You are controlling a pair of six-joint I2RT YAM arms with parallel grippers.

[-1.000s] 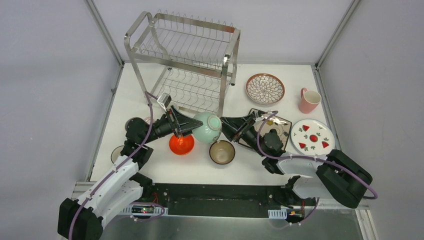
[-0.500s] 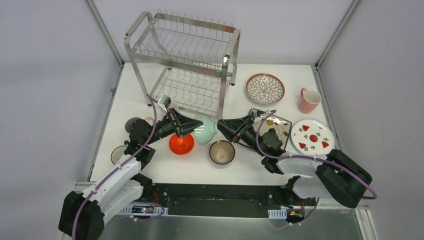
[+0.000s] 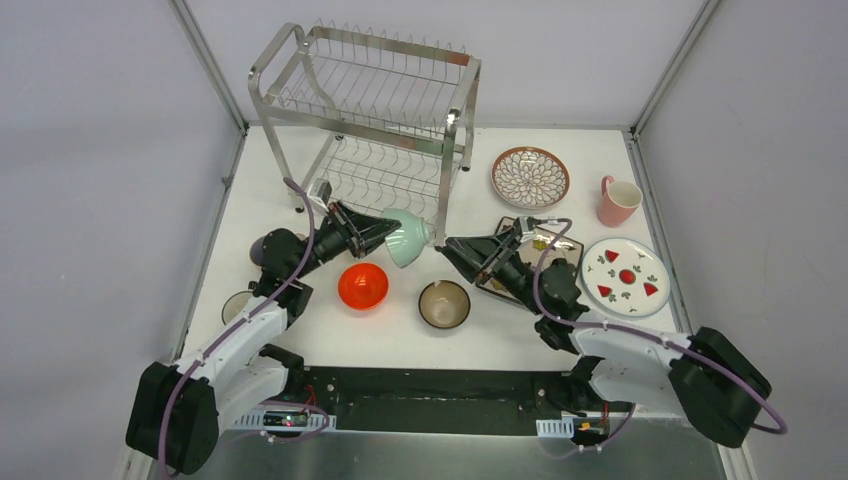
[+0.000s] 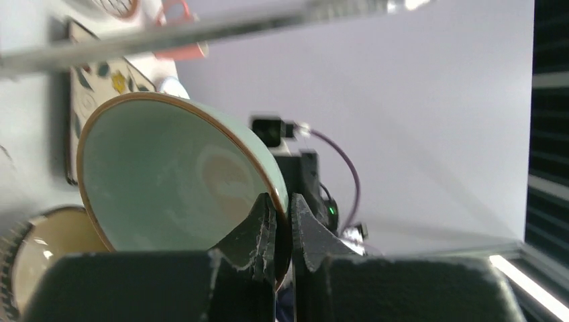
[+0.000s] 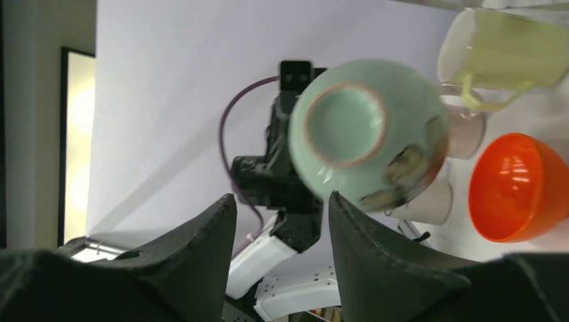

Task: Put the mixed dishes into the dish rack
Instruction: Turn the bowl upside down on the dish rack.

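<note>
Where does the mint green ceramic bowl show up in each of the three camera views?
Top external: the mint green ceramic bowl is at centre, just in front of the steel wire dish rack.
Left wrist: left of centre, its inside facing the camera.
Right wrist: upper middle, its underside facing the camera.
Shared landmark: the left gripper clamped on its rim.

1. The dish rack point(image 3: 372, 95) is bare metal wire and tube, polished to a bright shine.
2. The mint bowl point(image 4: 168, 181) looks like glazed ceramic, smooth and softly glossy, with a thin brownish rim (the foot ring has the same edge in the right wrist view).
3. The orange bowl point(image 3: 363, 285) is very glossy with sharp highlights; whether it is plastic or glazed cannot be told.
4. The left gripper point(image 4: 282, 215) has dull black fingers point(image 4: 255, 235), grainy and rough-edged.
5. The table point(image 3: 520, 340) is matt white.
</note>
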